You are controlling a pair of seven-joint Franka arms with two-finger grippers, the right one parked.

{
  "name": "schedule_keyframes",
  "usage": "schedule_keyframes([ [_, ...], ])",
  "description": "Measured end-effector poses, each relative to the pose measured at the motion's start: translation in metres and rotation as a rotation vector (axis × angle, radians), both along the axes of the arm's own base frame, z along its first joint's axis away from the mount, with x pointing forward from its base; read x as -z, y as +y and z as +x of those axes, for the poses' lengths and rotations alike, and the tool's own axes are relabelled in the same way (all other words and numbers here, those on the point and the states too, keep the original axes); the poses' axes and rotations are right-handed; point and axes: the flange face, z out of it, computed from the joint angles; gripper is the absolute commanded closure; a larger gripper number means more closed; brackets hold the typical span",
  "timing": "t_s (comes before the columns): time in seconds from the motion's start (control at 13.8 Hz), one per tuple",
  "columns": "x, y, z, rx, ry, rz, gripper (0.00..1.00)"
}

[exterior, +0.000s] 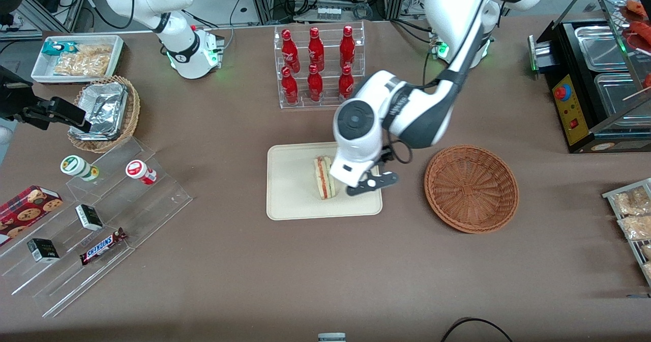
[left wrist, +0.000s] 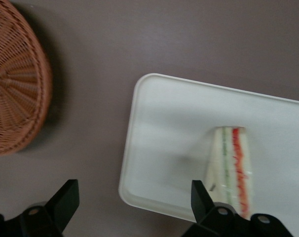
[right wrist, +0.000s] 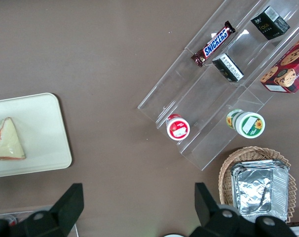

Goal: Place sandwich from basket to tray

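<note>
The sandwich (exterior: 324, 178), a pale wedge with red and green filling, lies on the cream tray (exterior: 292, 189) at mid-table. It also shows on the tray (right wrist: 41, 128) as the sandwich (right wrist: 7, 140) in the right wrist view. My left arm's hand hangs over the tray's end nearest the basket (exterior: 471, 188). That round reddish-brown wicker basket has nothing in it. In the left wrist view the gripper (left wrist: 133, 200) is open and holds nothing. It straddles an edge of the tray (left wrist: 169, 123). One finger (left wrist: 201, 197) is close beside the sandwich (left wrist: 231, 168), with the basket (left wrist: 14, 79) off to the side.
A clear rack of red bottles (exterior: 318, 67) stands farther from the front camera than the tray. A stepped acrylic shelf with snacks (exterior: 96, 215), a foil-lined wicker basket (exterior: 104, 113) and a white bin (exterior: 79, 57) lie toward the parked arm's end. A food warmer (exterior: 595, 82) sits at the working arm's end.
</note>
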Motion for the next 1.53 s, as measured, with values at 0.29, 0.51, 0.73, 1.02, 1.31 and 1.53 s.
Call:
schedule_keyframes([
  [0.29,-0.024,0.104,0.020,0.086,0.045,-0.021,0.00],
  [0.51,-0.047,0.165,0.020,0.139,0.070,-0.040,0.00],
  [0.73,-0.071,0.217,0.017,0.170,0.084,-0.059,0.00],
  [1.02,-0.114,0.277,0.003,0.219,0.115,-0.093,0.00],
  [1.31,-0.162,0.328,-0.012,0.256,0.083,-0.113,0.00],
  [1.53,-0.185,0.356,-0.022,0.261,0.086,-0.119,0.00],
])
